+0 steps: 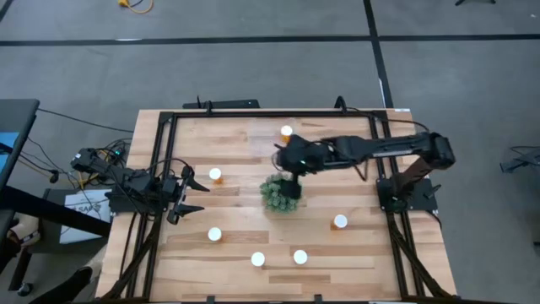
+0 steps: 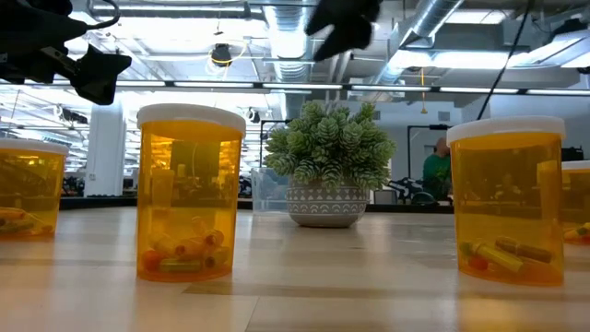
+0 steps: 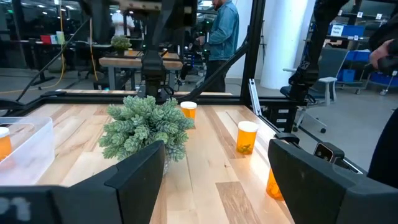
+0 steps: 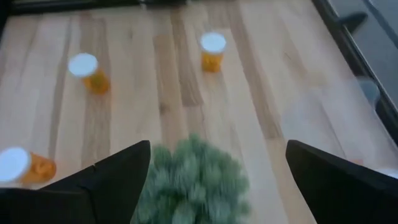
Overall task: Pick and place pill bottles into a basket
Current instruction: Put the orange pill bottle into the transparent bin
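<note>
— What is the basket [image 3: 25, 146] holding?
— You are seeing one pill bottle [image 3: 4, 142] in it.

— And your right claw [image 4: 217, 180]?
— It is hanging wide open and empty above the plant [image 1: 279, 193]; five bottles [image 1: 257, 259] are standing scattered across the table [image 1: 245, 143].

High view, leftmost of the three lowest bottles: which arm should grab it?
Left. The left gripper is open and close to that pill bottle; the right gripper hangs over the plant, farther away.

A pale wooden worktop [image 1: 253, 139] is seen, on which six pill bottles [image 1: 216, 175] are scattered around a potted plant [image 1: 280, 193] beneath the right hand [image 1: 285, 162].
</note>
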You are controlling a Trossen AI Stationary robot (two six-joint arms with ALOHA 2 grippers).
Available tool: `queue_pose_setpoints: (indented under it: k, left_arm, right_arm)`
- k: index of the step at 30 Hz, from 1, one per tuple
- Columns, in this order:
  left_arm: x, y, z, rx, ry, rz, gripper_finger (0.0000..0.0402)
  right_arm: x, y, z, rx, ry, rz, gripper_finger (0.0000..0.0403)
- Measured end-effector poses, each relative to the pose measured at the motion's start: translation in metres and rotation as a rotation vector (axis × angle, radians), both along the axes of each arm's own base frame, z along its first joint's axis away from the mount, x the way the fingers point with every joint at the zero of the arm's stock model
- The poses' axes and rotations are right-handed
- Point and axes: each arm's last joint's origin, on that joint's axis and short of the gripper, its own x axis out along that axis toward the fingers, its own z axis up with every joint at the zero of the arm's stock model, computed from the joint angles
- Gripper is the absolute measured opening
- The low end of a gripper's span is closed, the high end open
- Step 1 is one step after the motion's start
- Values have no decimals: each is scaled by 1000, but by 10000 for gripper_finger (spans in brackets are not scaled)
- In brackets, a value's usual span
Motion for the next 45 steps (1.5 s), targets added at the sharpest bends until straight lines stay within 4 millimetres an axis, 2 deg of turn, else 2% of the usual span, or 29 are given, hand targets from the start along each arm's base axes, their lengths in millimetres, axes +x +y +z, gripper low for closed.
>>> queue_pose_setpoints:
  k: [13, 18, 24, 29, 34, 45]
  left_arm:
    - [0, 0, 0, 0, 0, 0, 277]
    - [0, 0, 0, 0, 0, 0, 277]
    - [0, 0, 0, 0, 0, 0, 277]
    - [0, 0, 0, 0, 0, 0, 277]
    - [0, 0, 0, 0, 0, 0, 277]
    - [0, 0, 0, 0, 0, 0, 277]
  right_arm:
    - [-126, 42, -24, 121, -136, -150, 350]
    - [-169, 62, -45, 185, -145, -96, 350]
    - [-208, 83, -72, 218, -109, 58, 345]
    - [-229, 98, -92, 204, -68, 164, 339]
    - [-245, 104, -111, 137, -48, 186, 332]
    - [-249, 99, -143, -23, -31, 130, 329]
